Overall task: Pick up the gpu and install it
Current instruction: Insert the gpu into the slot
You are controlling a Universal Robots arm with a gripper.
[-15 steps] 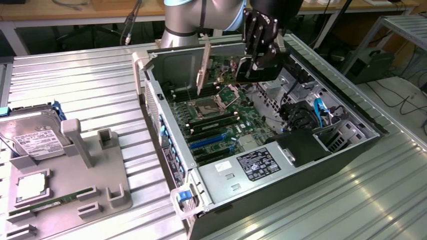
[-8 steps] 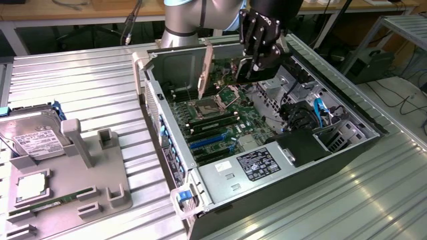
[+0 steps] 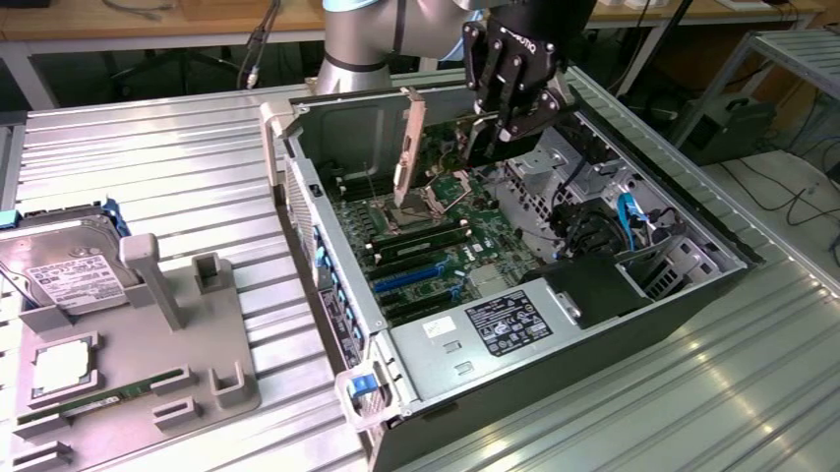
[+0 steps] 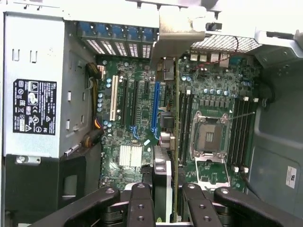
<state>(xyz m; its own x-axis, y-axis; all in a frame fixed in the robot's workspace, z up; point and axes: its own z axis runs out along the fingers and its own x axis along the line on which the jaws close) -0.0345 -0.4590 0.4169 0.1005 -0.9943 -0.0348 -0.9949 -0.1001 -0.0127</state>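
The gpu (image 3: 411, 147) hangs on edge over the open computer case (image 3: 695, 211), its pale metal bracket (image 4: 180, 28) toward the case's rear wall. My gripper (image 3: 497, 138) is shut on the card's far end. In the wrist view the black fingers (image 4: 142, 203) sit on either side of the thin card, with the gripper (image 4: 170, 210) centred on it. The card is above the motherboard (image 4: 137, 142), clear of it. Seen from the wrist, its edge runs between the blue expansion slot (image 4: 155, 109) and the memory slots (image 4: 185, 123).
The power supply (image 3: 506, 324) fills the case's near end, and a bare processor socket (image 4: 208, 137) sits mid-board. At the exterior view's left, a grey fixture (image 3: 145, 364) holds a hard drive (image 3: 59, 270) and a green RAM stick (image 3: 79, 401). The ribbed metal table (image 3: 171, 167) surrounds the case.
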